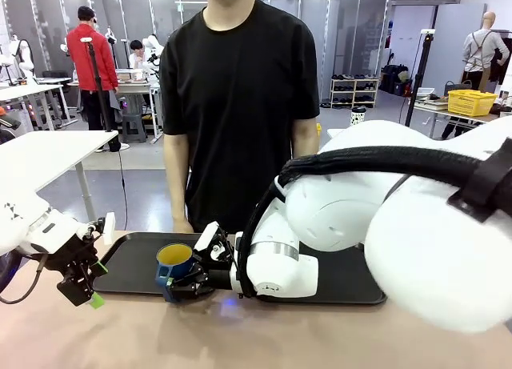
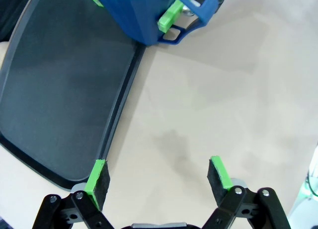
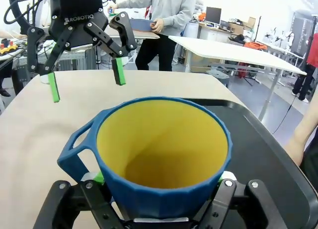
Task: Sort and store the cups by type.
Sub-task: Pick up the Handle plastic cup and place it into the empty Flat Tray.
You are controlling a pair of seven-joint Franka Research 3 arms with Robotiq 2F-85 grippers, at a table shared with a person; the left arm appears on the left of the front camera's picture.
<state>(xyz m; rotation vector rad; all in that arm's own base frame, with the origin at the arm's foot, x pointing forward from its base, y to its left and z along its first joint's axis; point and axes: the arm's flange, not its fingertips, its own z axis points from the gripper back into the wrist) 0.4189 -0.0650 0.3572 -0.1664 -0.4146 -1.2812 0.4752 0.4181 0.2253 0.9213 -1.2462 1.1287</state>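
- The right gripper (image 3: 161, 182) pinches the dark blue mug (image 1: 174, 262) between its jaws, over the near edge of the black tray (image 1: 132, 273); released there, the mug may tip.
- The left gripper (image 2: 158, 177) hangs spread and empty nearby; its fingers could knock the mug.

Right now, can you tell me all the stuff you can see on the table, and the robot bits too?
Mug: one, dark blue with yellow inside, held at the tray's near-left edge.
Tray: one, black, on the table's far side.
Table: one, beige, under everything.
Person: one, black T-shirt, standing behind the tray.
Right claw: one, black with green pads, shut on the mug.
Left claw: one, black with green pads, open above the table, left of the tray.
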